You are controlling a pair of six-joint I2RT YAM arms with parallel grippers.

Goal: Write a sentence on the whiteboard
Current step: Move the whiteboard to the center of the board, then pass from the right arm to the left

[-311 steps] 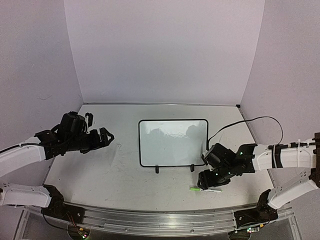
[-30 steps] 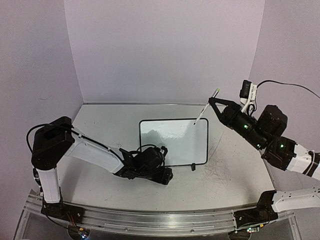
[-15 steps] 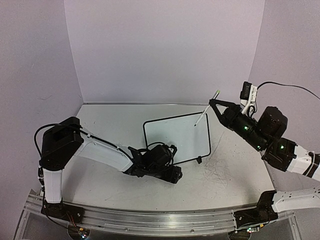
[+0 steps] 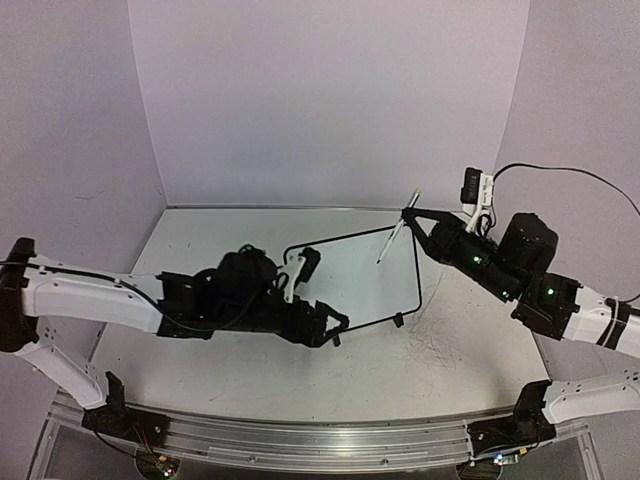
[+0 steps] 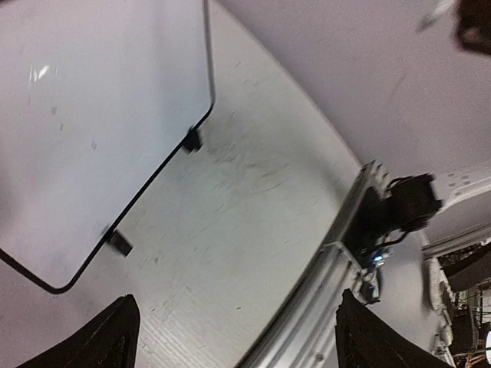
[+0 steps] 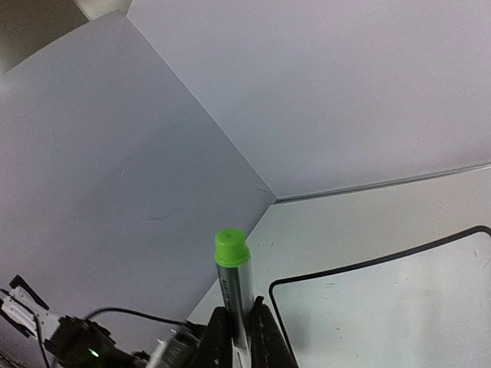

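lilac walls (image 4: 330, 100) surround a scuffed tabletop (image 4: 430, 350) bearing the whiteboard (image 4: 355, 280).

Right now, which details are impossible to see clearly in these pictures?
- Marker tip: right wrist view, hidden below the right claw and the bottom edge.
- Whiteboard's near left corner: top view, covered by the left arm.
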